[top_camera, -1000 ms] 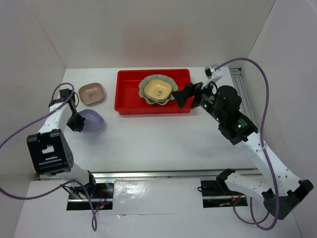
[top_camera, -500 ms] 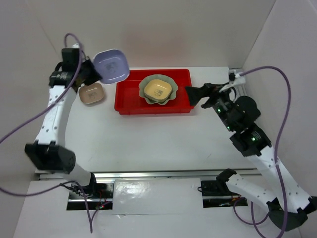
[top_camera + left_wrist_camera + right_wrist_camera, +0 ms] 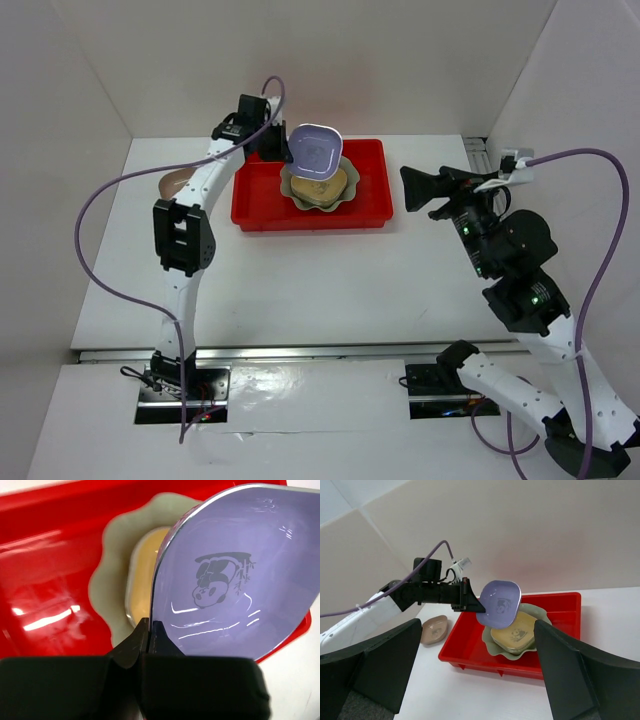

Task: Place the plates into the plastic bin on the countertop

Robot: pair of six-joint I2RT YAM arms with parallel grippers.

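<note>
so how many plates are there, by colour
lavender plate: 1
yellow plate: 1
pale-green scalloped plate: 1
pink-tan plate: 1
total: 4

Bright diffuse light, only faint shadows on countertop (image 3: 300,270), white glare streaks on red bin (image 3: 45,615) and lavender plate (image 3: 225,625), bin behind plate out of focus in left wrist view

White walls (image 3: 330,60) on three sides — a metal rail (image 3: 330,351) along the near edge.
</note>
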